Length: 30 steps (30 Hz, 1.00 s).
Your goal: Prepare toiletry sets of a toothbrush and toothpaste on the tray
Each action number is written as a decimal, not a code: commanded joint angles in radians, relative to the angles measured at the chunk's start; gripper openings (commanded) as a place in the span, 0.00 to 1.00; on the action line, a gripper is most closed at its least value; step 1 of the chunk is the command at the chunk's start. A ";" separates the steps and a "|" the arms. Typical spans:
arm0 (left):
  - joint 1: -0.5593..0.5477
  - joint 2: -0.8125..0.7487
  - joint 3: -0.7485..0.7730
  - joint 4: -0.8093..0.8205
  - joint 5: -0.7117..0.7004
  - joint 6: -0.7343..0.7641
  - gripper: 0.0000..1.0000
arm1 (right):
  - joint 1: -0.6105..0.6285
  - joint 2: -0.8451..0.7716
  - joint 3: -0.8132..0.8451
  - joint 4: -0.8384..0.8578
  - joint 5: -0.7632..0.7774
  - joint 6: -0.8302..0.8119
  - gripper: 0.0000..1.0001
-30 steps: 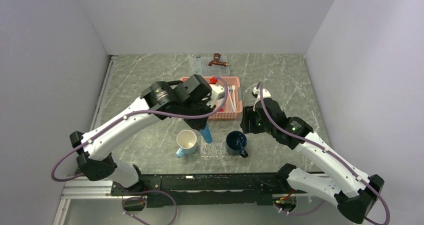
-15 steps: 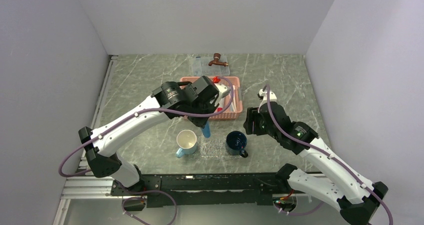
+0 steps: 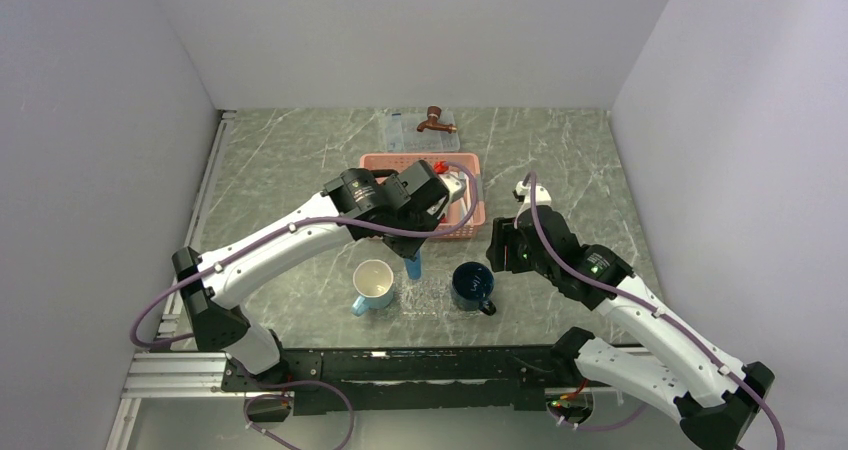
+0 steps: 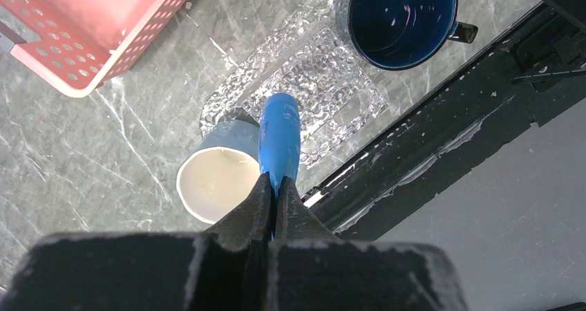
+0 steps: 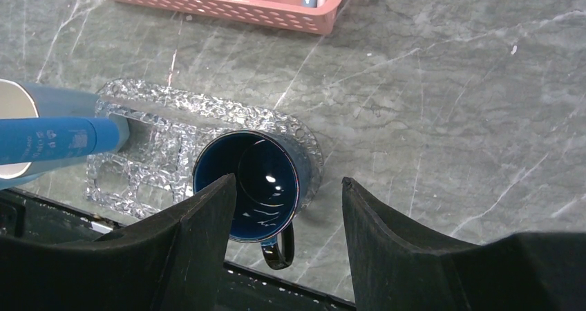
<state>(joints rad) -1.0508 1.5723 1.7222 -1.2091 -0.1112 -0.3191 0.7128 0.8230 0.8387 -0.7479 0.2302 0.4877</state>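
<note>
A: Your left tool [image 4: 275, 186] is clenched on the toothpaste [image 4: 279, 131], hanging over the tray [image 4: 332, 83] edge beside the pale cup [image 4: 218, 183].
B: Centre it, lower, then let go. Your right tool [image 5: 289, 183] hovers released, empty.

We lose one end of the toothpaste [image 4: 279, 135] inside the closed left gripper [image 4: 274, 181]. The pink basket [image 5: 207, 5] runs off both wrist views.

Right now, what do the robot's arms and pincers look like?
The left arm and right arm have smooth white shells with chunky black joints. A thin purple cable loops along each one. The left pincer and right pincer have matte black, wedge-shaped fingers, dusty and scuffed.
</note>
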 commanded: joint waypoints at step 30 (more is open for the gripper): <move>-0.014 0.027 -0.061 0.089 -0.011 -0.004 0.00 | -0.003 -0.036 -0.021 0.033 0.000 -0.002 0.60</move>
<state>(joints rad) -1.0580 1.5948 1.6676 -1.1629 -0.1108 -0.3195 0.7128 0.8082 0.8207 -0.7479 0.2268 0.4870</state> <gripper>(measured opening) 0.023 0.600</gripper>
